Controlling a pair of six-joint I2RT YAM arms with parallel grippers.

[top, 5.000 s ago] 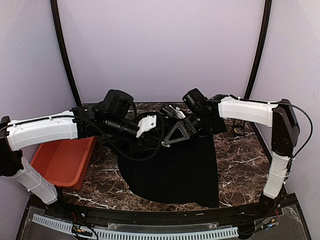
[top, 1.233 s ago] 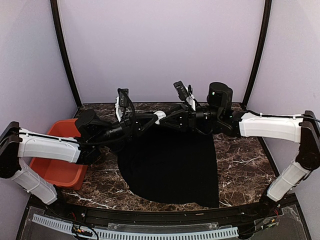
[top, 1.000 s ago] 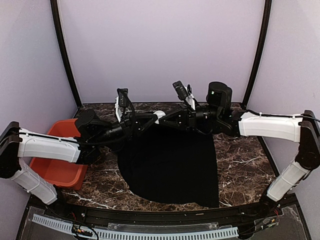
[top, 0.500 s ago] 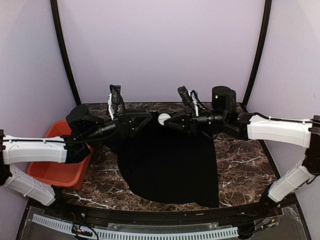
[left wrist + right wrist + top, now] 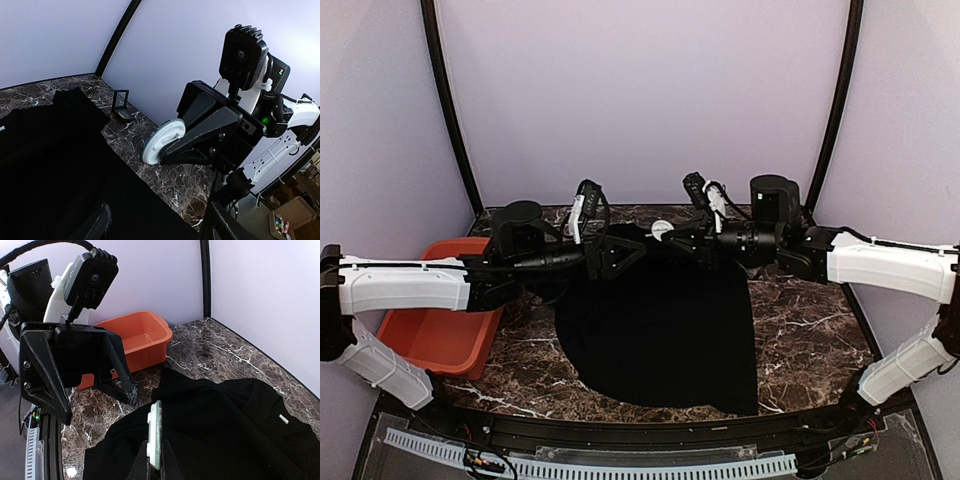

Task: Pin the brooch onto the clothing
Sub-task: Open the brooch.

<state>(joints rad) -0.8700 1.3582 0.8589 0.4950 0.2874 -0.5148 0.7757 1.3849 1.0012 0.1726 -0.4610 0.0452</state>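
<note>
Right end effector [image 5: 667,233] pinches the brooch [image 5: 662,229] edge-on over the far edge of the clothing [image 5: 660,330]; left end effector [image 5: 620,257] gapes wide, empty. That thin pinch could slip, dropping it.

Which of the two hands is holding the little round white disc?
The right hand: it is pinched shut on the brooch, the round white disc. The left hand facing it is spread open and holds nothing.
</note>
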